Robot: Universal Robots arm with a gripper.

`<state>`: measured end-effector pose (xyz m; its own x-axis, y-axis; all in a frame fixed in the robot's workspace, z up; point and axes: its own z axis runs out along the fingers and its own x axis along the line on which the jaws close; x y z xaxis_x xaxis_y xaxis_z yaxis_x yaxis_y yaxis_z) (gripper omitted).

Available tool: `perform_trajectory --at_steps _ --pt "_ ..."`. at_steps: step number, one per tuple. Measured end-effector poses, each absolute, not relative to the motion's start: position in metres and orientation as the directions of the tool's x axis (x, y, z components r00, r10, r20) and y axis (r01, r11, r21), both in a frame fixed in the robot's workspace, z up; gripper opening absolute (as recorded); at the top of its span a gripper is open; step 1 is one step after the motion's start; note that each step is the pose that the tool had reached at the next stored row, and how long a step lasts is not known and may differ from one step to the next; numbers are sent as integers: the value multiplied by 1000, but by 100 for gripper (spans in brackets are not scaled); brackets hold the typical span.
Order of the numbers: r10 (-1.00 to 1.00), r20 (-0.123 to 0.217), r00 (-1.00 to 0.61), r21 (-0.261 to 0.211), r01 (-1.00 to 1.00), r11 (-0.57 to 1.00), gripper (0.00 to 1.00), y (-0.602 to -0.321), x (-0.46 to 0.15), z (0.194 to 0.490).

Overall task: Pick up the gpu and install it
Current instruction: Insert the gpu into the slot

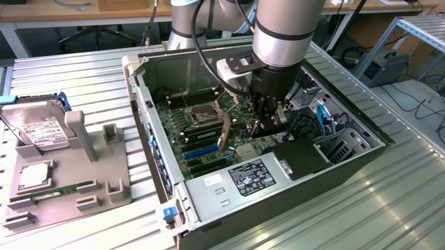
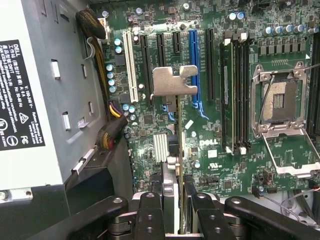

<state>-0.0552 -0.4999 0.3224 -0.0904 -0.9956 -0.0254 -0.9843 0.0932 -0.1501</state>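
My gripper (image 1: 268,124) reaches down into the open computer case (image 1: 361,156) and is shut on the gpu (image 1: 224,131). The card stands on edge over the motherboard. In the wrist view the gpu (image 2: 178,165) shows edge-on between my black fingers (image 2: 150,215). Its pale metal end bracket (image 2: 172,82) points away from me. The card runs along the row of expansion slots, close to the blue slot (image 2: 194,65). Whether its edge touches a slot I cannot tell.
The power supply (image 1: 240,179) with its label sits beside the slots, and its cables (image 2: 112,132) lie close to the card. Memory sticks (image 2: 235,95) and an open CPU socket (image 2: 280,100) lie further along the board. Outside the case, a grey fixture (image 1: 104,195) carries a hard drive (image 1: 38,130).
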Motion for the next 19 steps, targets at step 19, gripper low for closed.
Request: perform_trajectory --at_steps 19 --pt "-996 -25 -90 -150 -984 93 27 -500 -62 314"
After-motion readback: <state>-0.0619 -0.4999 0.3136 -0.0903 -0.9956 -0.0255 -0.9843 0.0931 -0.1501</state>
